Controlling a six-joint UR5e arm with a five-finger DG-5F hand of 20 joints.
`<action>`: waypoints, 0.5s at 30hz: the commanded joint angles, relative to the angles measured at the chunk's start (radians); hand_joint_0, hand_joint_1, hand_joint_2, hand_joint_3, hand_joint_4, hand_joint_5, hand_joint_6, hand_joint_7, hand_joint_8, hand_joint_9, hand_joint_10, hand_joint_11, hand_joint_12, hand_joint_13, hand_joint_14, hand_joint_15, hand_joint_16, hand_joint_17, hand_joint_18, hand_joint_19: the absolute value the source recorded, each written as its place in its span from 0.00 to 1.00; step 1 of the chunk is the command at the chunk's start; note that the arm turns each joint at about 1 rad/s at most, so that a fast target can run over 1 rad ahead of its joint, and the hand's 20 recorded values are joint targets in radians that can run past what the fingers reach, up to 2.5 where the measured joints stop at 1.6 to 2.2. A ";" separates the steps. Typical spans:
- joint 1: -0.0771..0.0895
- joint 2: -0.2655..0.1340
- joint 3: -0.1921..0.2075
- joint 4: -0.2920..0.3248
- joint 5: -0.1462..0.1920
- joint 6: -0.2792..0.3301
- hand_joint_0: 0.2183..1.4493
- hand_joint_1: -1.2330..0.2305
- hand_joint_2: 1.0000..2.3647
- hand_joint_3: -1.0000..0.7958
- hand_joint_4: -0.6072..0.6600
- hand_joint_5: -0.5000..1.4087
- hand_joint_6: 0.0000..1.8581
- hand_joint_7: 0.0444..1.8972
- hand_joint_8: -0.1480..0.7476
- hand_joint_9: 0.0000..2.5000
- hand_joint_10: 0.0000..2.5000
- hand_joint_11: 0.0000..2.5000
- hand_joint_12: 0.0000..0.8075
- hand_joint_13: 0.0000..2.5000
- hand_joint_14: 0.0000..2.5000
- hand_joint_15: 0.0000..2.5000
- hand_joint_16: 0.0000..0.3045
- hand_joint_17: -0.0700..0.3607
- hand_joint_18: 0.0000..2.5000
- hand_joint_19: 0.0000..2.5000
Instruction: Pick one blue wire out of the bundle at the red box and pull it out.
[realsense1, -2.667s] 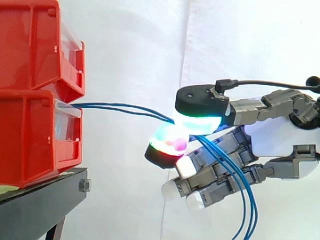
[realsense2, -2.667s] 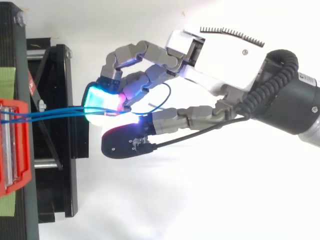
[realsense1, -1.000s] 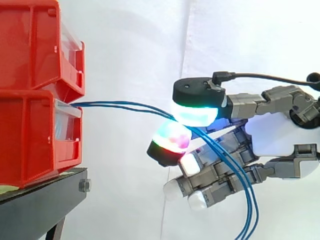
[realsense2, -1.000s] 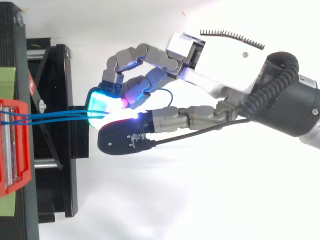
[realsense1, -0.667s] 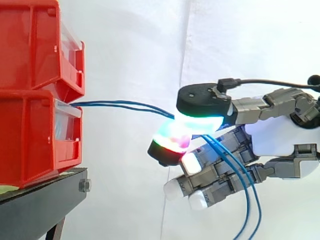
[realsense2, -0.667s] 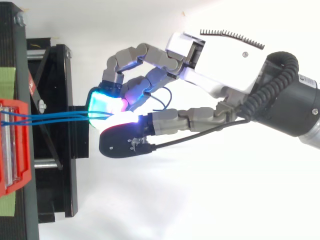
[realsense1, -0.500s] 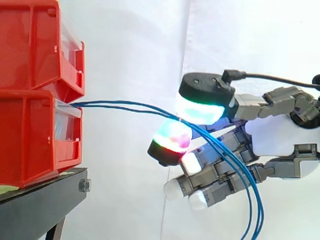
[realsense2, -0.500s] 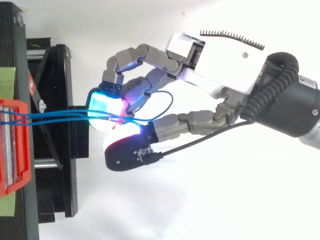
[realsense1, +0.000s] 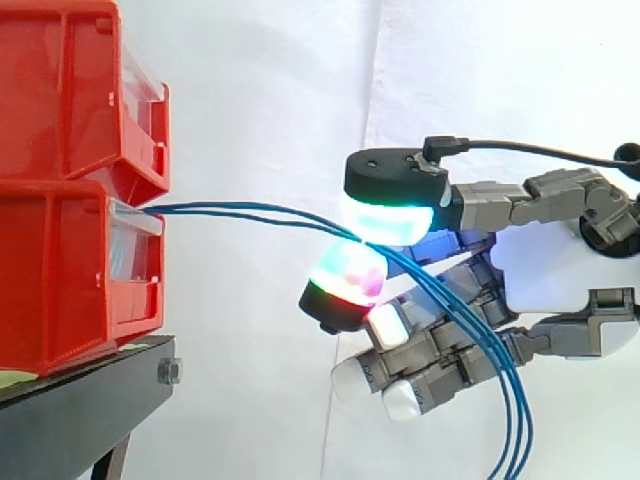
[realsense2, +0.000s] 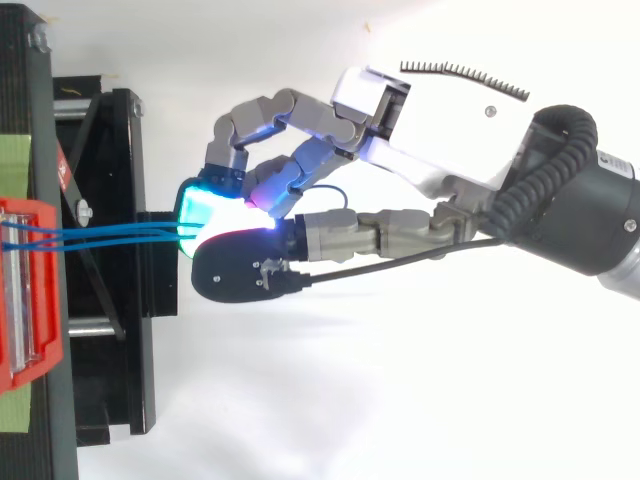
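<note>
The hand (realsense1: 560, 270) is pinching the blue wires (realsense1: 250, 215) between its thumb pad (realsense1: 388, 218) and a finger pad (realsense1: 348, 272), well apart from the red box (realsense1: 60, 270). This is probably so they run taut from the box's mouth for the pull. It is catching several wires, not just one. Half a second ago the thumb was lifted off the wires; now it is pressing down again.

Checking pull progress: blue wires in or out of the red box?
In: wires run from the box opening to the hand pinching them.
</note>
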 joint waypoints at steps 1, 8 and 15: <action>0.001 0.000 0.000 0.000 0.000 0.000 0.31 0.31 0.01 0.45 0.67 0.19 0.49 0.56 0.64 0.42 0.00 0.25 0.59 0.33 0.00 0.13 0.21 0.49 0.32 0.14; 0.001 0.000 0.000 0.000 0.000 0.000 0.33 0.22 0.01 0.42 0.63 0.18 0.49 0.54 0.59 0.39 0.01 0.25 0.55 0.31 0.00 0.13 0.19 0.47 0.31 0.14; 0.001 0.000 0.000 0.000 0.002 0.000 0.35 0.20 0.01 0.37 0.66 0.18 0.49 0.54 0.57 0.38 0.01 0.25 0.55 0.31 0.00 0.13 0.19 0.47 0.31 0.13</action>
